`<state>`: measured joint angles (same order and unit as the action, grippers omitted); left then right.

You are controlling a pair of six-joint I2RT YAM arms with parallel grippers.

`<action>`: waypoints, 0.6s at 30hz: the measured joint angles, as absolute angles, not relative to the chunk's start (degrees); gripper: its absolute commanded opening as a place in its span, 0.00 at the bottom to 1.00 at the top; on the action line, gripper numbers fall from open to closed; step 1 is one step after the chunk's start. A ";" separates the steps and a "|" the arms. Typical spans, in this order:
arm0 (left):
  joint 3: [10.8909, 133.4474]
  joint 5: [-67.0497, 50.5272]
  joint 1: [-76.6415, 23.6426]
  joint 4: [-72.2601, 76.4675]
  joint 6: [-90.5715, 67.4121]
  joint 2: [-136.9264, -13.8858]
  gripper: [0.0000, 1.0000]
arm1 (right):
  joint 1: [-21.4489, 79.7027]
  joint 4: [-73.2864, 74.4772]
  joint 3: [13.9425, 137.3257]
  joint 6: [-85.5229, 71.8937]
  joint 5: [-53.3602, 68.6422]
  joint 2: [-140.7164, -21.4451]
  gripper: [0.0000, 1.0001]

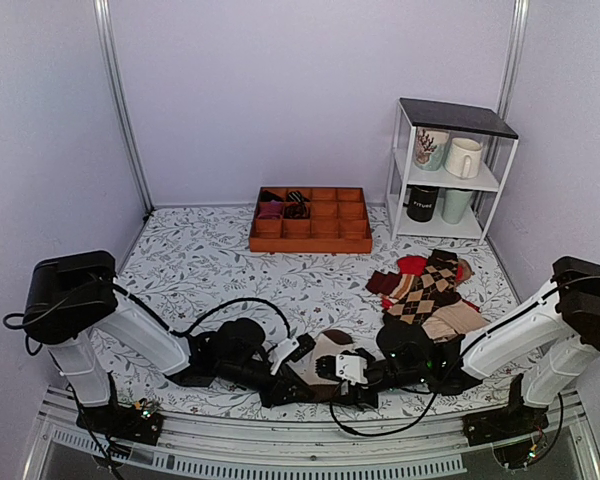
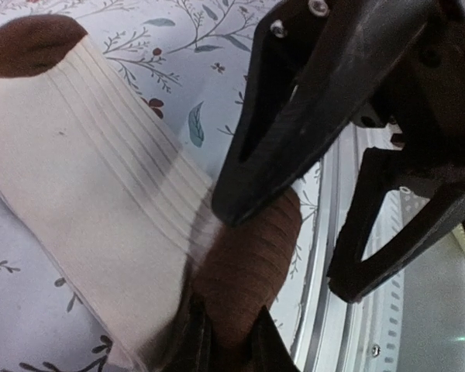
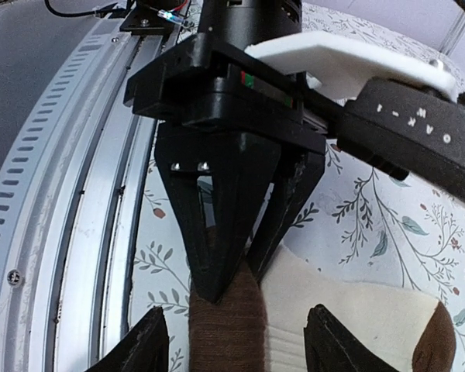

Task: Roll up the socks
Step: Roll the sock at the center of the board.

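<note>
The cream socks [image 1: 323,352] with a dark brown toe [image 1: 337,336] lie at the table's near edge between both arms. In the left wrist view the cream body [image 2: 77,194] runs to the brown cuff [image 2: 248,271]. My left gripper [image 2: 229,329] is shut on that cuff and shows in the top view [image 1: 302,388]. My right gripper [image 3: 234,318] is open, with a finger on either side of the same cuff [image 3: 225,329], facing the left gripper tip to tip. It also shows in the top view [image 1: 328,372].
A pile of argyle socks [image 1: 425,285] and a plain tan sock [image 1: 452,320] lie at the right. A wooden compartment tray [image 1: 310,240] sits at the back, a white shelf [image 1: 450,118] with mugs at back right. A metal rail [image 1: 310,455] runs along the near edge.
</note>
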<state>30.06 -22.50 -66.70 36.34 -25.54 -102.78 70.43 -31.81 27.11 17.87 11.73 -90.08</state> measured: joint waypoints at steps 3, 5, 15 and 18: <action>30.17 -23.33 -66.39 35.94 -25.63 -102.87 0.00 | 70.57 -32.10 28.03 19.40 11.20 -91.18 0.61; 30.17 -23.64 -66.24 35.92 -25.69 -102.91 0.00 | 70.65 -32.08 28.29 19.59 11.00 -91.68 0.61; 30.17 -25.08 -65.80 36.77 -25.76 -103.61 0.00 | 72.55 -29.10 28.27 16.97 10.24 -91.90 0.55; 30.22 -25.30 -65.78 37.01 -25.76 -103.83 0.00 | 72.77 -28.01 28.45 15.84 9.28 -92.31 0.52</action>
<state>30.22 -25.30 -65.78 37.01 -25.76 -103.83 72.77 -28.01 28.45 15.84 9.28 -92.31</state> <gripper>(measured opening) 0.103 0.545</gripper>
